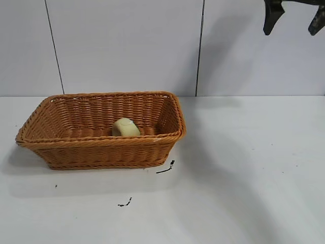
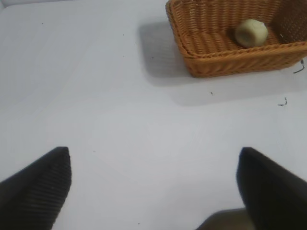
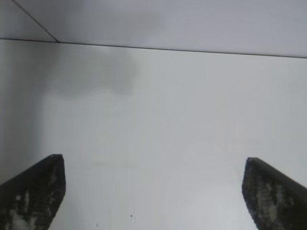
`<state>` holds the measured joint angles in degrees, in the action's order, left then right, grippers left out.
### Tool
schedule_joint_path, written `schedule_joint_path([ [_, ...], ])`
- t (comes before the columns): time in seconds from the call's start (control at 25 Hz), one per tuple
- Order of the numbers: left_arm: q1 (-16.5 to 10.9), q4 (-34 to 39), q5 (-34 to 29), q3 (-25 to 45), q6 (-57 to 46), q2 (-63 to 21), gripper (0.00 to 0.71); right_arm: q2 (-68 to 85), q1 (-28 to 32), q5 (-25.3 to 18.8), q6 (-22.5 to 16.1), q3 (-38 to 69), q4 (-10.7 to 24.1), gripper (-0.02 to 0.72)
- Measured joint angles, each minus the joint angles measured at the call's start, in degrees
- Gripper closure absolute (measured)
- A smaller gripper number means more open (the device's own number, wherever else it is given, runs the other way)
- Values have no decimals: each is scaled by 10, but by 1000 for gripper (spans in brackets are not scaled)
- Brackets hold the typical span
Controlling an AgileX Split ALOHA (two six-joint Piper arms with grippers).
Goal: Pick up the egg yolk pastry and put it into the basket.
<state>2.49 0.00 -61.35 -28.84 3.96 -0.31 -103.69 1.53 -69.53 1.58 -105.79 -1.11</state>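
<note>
A: Left side first?
B: Basket (image 1: 101, 147) on the white table (image 1: 244, 183); egg yolk pastry (image 1: 125, 127) lies inside on its floor, near the front wall. Left gripper (image 2: 153, 187) low over bare table, fingers spread wide, empty.
A: Right?
B: Right gripper (image 1: 294, 19) raised at upper right, fingers wide apart, empty.

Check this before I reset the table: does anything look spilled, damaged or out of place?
Little stands out. The egg yolk pastry sits inside the basket, which looks intact. Only a few small dark marks lie on the table near the basket.
</note>
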Motion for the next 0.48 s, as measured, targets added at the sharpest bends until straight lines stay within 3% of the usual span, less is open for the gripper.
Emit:
schedule_joint_path([
  [0.48,0,0,0,0,0,0,14,374,0,2,10,453,-1,10],
])
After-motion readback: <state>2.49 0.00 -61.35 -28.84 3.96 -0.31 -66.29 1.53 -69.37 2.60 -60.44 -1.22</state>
